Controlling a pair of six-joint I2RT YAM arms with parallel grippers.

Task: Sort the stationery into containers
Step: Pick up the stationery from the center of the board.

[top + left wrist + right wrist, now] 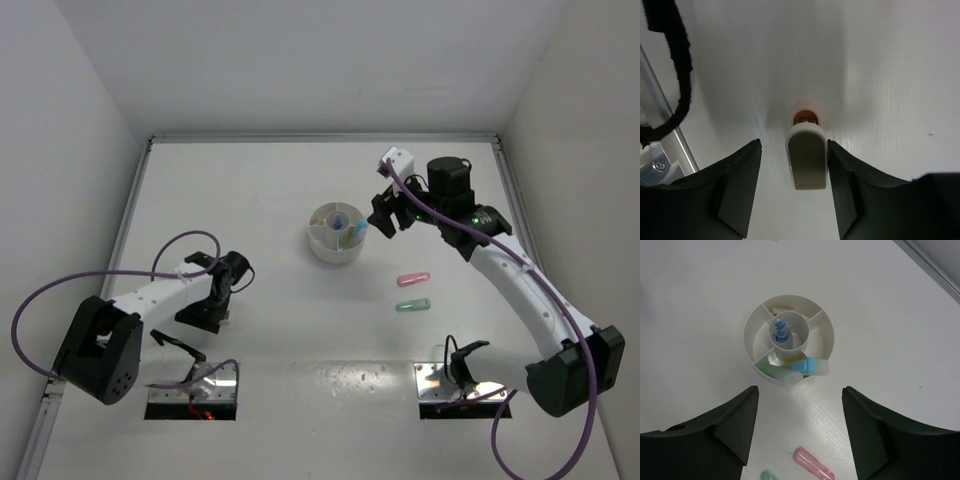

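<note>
Currently the right tool [800, 391] hangs open just beside the white bowl [335, 256], where a light blue marker [807, 366] leans over the rim. A pink marker [413, 278] and a green marker [412, 305] lie on the tabletop [270, 180] near it. The left tool [794, 145] is open around a small tan eraser [806, 162], not gripping it.

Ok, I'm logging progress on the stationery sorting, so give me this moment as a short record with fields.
container: white round bowl, divided into compartments
in middle compartment: blue pen, upright
in an outer compartment: light blue marker poking over the rim, greenish piece next to it
not sorted yet: pink marker, green marker, side by side right of the bowl
right gripper: open, empty, above the bowl
left gripper: open, greyish item between its fingers, not clearly gripped
</note>
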